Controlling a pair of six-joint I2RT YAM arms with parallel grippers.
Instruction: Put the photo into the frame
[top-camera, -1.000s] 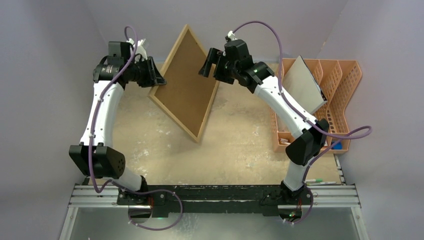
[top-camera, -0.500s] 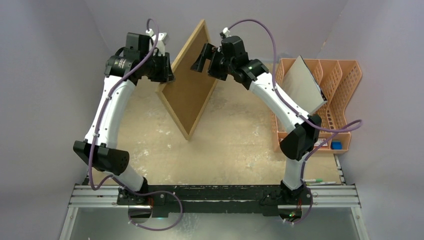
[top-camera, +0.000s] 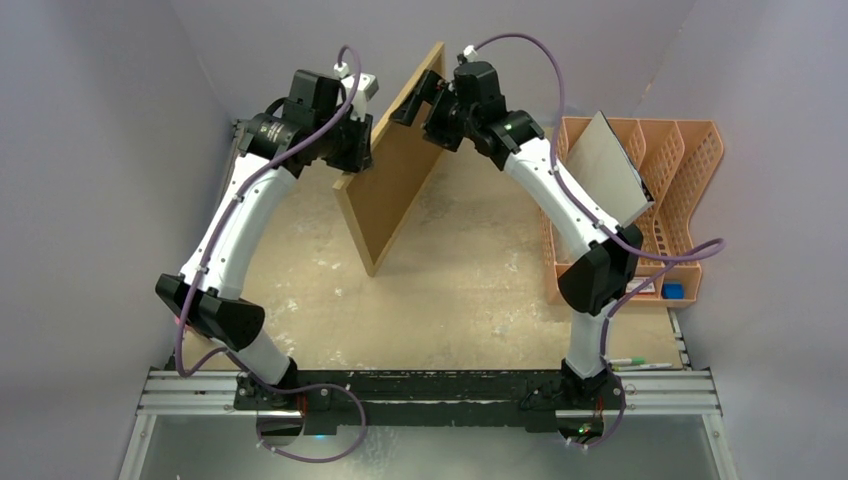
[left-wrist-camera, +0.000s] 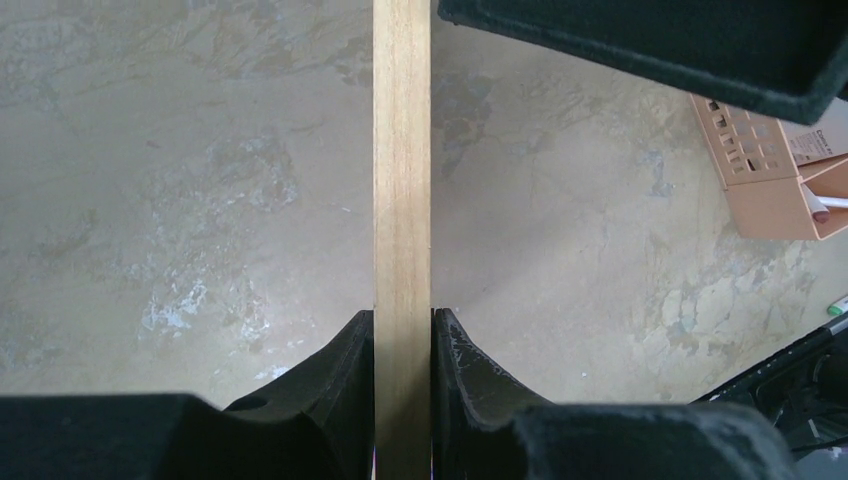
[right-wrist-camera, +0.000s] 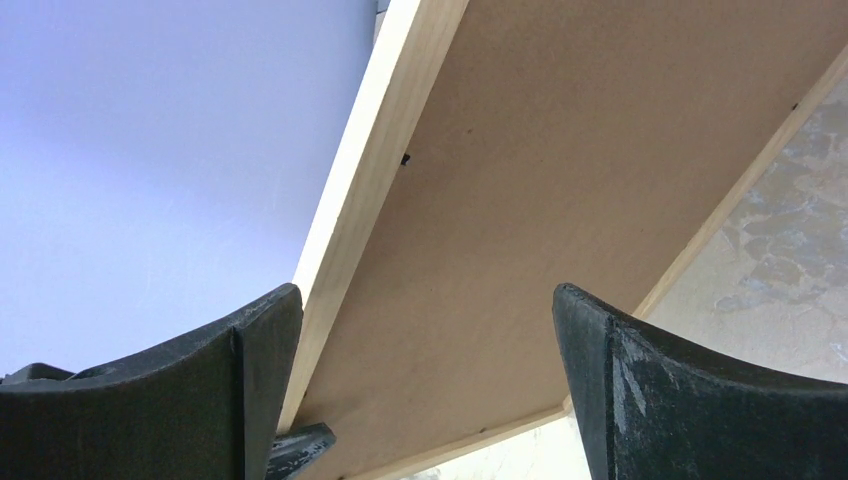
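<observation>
Standing almost on edge, the frame (top-camera: 395, 190) has swung up from a flatter lean, over the far middle of the worktop (top-camera: 470, 300), its brown back toward the right edge. It looks mid-turn, with loading yet to come; the photo shows in no view. An orange file rack (top-camera: 690, 160) at the right edge holds a grey-white board (top-camera: 610, 170). The left tool (left-wrist-camera: 403, 330) is clenched on the frame's wooden rail. The right tool (right-wrist-camera: 425, 340) has spread wide, released, grasping nothing. No writing is legible.
</observation>
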